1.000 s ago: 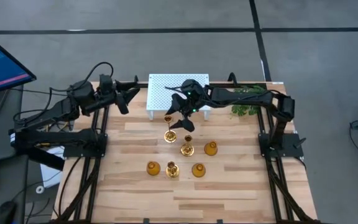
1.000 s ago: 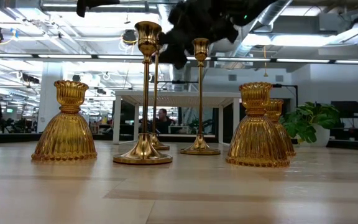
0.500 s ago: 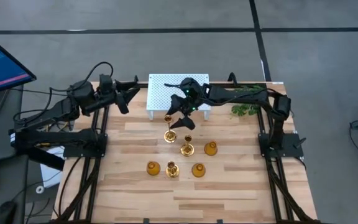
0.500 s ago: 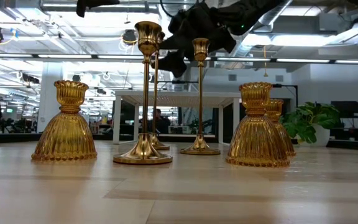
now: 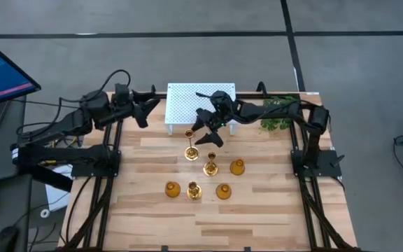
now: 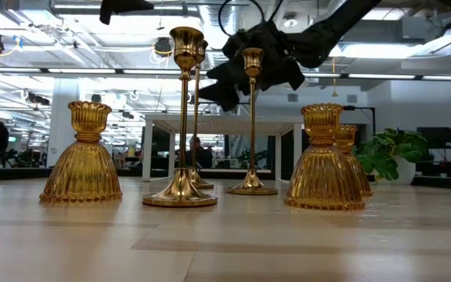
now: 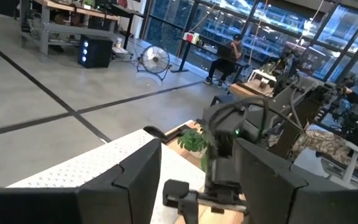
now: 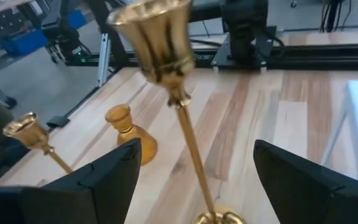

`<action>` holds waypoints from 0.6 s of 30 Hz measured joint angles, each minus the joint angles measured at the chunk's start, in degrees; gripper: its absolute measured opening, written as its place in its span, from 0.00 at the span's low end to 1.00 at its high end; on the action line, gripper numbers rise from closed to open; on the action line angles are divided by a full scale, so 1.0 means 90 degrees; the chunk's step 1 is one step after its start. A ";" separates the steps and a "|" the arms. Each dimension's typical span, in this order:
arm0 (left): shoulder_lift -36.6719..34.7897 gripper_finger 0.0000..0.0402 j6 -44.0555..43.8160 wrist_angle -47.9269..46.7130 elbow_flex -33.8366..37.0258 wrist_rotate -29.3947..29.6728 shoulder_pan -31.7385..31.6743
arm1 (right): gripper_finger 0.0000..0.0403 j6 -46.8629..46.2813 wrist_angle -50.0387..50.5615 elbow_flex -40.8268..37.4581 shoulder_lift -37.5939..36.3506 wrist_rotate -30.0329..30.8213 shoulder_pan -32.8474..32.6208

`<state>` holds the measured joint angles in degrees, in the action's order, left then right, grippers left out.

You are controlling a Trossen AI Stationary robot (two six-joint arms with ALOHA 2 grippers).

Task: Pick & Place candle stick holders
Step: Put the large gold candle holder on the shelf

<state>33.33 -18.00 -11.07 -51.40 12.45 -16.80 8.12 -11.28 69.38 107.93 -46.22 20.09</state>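
Table (image 5: pixel 257 210) of pale wood planks, w/ black frame rails down both sides. Left arm is parked over the far-left corner; left gripper (image 5: pixel 149 108) hangs above the table edge beside the stand, fingers (image 7: pixel 135 180) partly apart w/ nothing between them.

Stand (image 5: pixel 187 98), white perforated sheet on short legs, sits at far centre.

Six holders, all shiny gold/amber. From the left in the high view: bulbous holder (image 5: pixel 172 188) in the near row, ribbed skirt and small cup (glassy look in the low view (image 6: pixel 81 157)). Next a slim stick (image 5: pixel 193 190), round base. Then the far stick (image 5: pixel 189 149), closest to the stand: thin stem, flared cup, flat round foot. Another stick (image 5: pixel 210 166) just right of it. Bulbous holder (image 5: pixel 223 191) ends the near row; third bulbous one (image 5: pixel 237 166) sits rightmost, mid table.

Right gripper (image 5: pixel 208 129) hovers at the stand's front edge, just right of the far stick. Its jaws stand wide open, one either side of that stick's stem (image 8: pixel 188 137), cup at about finger height, no contact visible. Fingers (image 8: pixel 303 180) are dark, blocky.

Plant (image 5: pixel 278 119), green and leafy, lies at the far right corner under the right arm.
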 joint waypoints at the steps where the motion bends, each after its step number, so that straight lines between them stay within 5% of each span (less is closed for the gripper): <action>1: 0.0029 0.50 0.0000 0.0018 0.0000 -0.0002 0.0000 | 0.74 0.0020 0.0004 -0.0008 0.0009 0.0000 0.0003; 18: 0.0089 0.50 0.0065 0.0108 0.0000 0.0146 0.0000 | 0.74 0.0282 -0.0666 -0.0006 0.0014 -0.0014 -0.0181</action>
<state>34.13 -17.42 -10.09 -51.40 13.76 -16.80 10.66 -17.28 69.32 108.05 -46.34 18.46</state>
